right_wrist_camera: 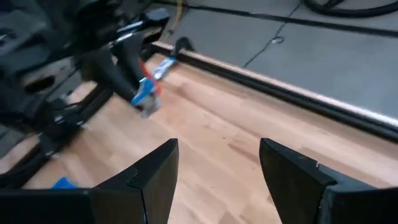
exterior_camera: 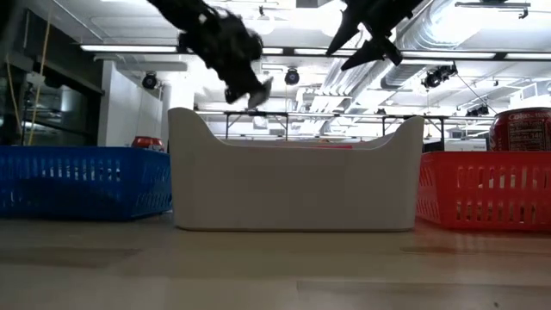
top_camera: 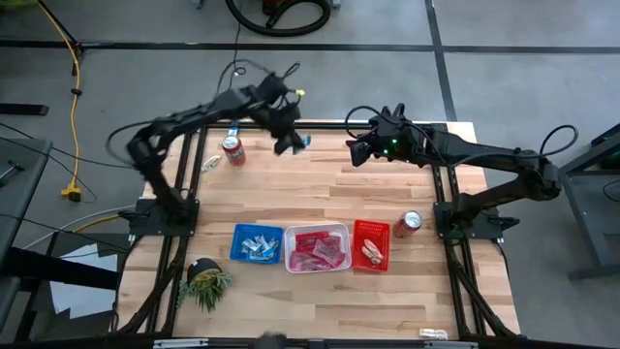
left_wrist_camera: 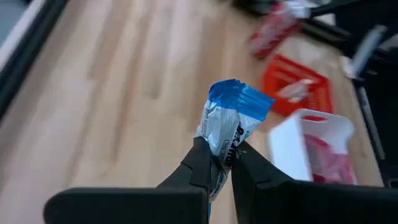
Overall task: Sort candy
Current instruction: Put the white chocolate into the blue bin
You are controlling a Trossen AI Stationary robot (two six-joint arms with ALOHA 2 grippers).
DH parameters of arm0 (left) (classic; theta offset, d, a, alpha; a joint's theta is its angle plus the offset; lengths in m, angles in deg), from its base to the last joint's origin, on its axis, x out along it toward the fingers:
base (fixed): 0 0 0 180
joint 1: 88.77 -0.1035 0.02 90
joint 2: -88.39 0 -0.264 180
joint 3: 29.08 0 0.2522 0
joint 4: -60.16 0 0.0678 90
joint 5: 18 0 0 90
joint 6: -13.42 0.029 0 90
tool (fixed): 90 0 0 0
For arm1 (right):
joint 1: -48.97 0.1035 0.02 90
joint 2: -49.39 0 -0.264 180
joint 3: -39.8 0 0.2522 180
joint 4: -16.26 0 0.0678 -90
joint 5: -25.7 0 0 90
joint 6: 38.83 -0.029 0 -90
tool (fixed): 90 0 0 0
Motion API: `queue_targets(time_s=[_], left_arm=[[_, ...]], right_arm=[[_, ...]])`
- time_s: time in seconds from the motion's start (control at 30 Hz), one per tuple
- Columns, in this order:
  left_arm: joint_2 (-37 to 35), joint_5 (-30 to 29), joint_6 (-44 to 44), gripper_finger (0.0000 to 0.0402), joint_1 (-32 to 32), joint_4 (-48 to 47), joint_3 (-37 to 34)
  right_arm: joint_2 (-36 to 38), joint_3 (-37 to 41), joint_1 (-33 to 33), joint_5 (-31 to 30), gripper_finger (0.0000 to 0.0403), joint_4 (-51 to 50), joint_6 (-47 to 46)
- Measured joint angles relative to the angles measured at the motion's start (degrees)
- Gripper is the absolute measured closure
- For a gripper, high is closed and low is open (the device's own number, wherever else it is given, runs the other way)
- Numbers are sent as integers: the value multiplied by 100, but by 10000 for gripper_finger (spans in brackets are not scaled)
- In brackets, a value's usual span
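Note:
My left gripper (top_camera: 289,143) hangs above the table's far middle, shut on a blue-and-white candy bar (left_wrist_camera: 233,118), which also shows in the right wrist view (right_wrist_camera: 144,94). To its right my right gripper (top_camera: 356,150) hovers open (right_wrist_camera: 219,162) with nothing between its fingers. Near the front stand a blue tray (top_camera: 236,230) with blue-and-white bars, a white tray (top_camera: 288,247) with pink packets and a red tray (top_camera: 356,225) with a few sweets. Another blue-and-white bar (right_wrist_camera: 163,67) lies flat by the far edge. My left gripper pinches the candy bar's lower end (left_wrist_camera: 225,152) between its two fingertips (left_wrist_camera: 202,163). The bar's blue crimped end (left_wrist_camera: 242,99) sticks out beyond the fingers. The bar is lifted clear of the table.
A red soda can (top_camera: 233,150) stands at the far left near my left gripper, another (top_camera: 408,224) right of the red tray. A small green plant (top_camera: 205,279) sits at the near left. A light packet (top_camera: 210,163) lies at the left edge. Bare wood spans the table's middle.

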Motion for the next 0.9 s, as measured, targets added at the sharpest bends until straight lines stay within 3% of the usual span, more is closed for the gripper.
queue_targets(time_s=[0.23, 0.4, 0.53, 0.7, 0.9], left_arm=[[-1896, -107, -1445, 393, 1138, 2539, -2575], [-2907, -904, -2459, 394, 2214, 3778, -3867], [-3407, -1983, -2856, 394, 3130, 3502, -4327], [-3596, -3252, -3199, 394, 4311, 2453, -4417], [-3530, -3678, -4136, 394, 5448, 1759, -4413]], right_arm=[[344, 0, 331, 213, 183, -121, 0], [565, 0, 684, 210, 183, -468, 8], [624, 0, 1082, 210, 183, -869, 11], [634, 0, 1744, 210, 183, -1474, 11], [634, 0, 2645, -15, 183, -1714, -36]])
